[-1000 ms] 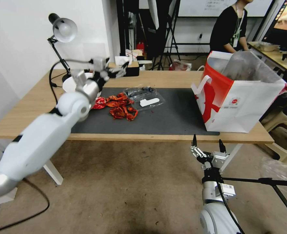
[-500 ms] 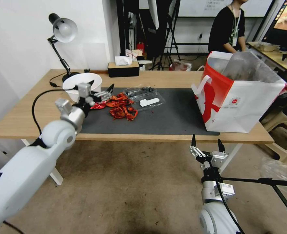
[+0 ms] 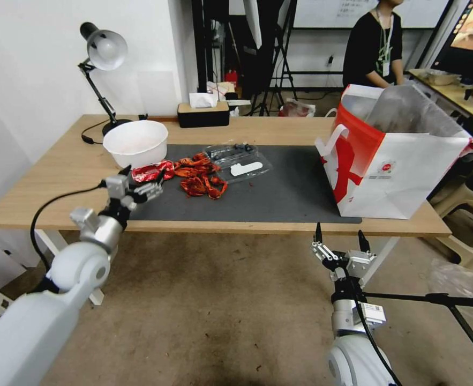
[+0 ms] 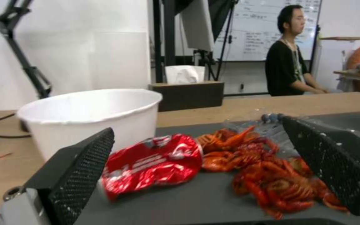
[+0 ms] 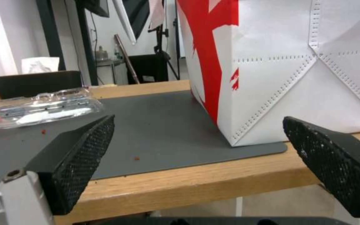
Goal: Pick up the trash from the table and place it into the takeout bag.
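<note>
Low in the frame's right the right gripper point(image 3: 340, 241) waits spread open below the table point(image 3: 279, 126), left of centre the left gripper point(image 3: 140, 179) gapes empty before the red can point(image 3: 151, 170), with the takeout bag point(image 3: 402, 171) upright at right.

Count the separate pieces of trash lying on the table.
4: a white bowl by the lamp, a red can before it, a crayfish-shell heap mid-mat, and a clear plastic tray behind it. Smaller bits may be hidden.
</note>
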Tool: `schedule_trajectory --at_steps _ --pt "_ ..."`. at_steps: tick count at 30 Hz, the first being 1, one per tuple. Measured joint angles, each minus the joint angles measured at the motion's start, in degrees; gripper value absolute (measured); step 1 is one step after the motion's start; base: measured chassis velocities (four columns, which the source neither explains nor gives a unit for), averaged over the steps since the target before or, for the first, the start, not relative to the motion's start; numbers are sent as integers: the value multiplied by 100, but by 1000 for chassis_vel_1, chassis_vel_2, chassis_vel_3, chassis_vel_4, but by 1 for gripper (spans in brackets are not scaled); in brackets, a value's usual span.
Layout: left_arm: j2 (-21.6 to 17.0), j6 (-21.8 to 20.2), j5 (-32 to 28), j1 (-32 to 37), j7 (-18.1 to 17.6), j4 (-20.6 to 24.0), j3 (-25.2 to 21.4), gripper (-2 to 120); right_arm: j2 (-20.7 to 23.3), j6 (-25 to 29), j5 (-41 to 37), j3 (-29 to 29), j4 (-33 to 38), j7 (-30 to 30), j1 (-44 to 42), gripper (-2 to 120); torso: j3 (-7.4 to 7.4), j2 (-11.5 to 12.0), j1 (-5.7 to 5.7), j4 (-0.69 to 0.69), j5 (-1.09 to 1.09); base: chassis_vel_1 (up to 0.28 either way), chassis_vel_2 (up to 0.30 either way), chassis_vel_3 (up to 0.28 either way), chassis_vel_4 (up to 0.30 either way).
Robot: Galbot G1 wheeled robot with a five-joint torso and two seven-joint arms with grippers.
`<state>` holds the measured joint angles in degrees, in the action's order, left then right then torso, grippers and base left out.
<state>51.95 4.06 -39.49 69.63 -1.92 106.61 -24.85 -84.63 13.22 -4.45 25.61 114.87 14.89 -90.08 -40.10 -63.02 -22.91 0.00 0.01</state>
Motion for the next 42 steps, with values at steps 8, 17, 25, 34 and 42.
schedule_trajectory --at_steps 8,17,25,34,42 --pt "247 255 425 563 84 113 -370 100 28 7 -5 4 0 -2 -10 100 0 0 0 -1 -1 0 0 0 0" --pt "513 472 677 1134 163 262 -703 100 38 19 -34 15 -4 -2 0 100 -1 0 0 -1 0 0 0 0 0" --pt "758 822 882 1581 228 197 -886 100 42 41 -44 24 -18 -2 -1 100 -1 0 0 0 0 0 0 0 0" --pt "971 1075 1049 1956 251 137 -957 100 54 55 -44 25 -18 0 -40 100 0 0 0 0 0 0 0 0 0" --pt "911 1090 1083 1851 254 113 -926 100 41 63 -28 6 -20 0 -50 100 0 0 0 0 0 0 0 0 0"
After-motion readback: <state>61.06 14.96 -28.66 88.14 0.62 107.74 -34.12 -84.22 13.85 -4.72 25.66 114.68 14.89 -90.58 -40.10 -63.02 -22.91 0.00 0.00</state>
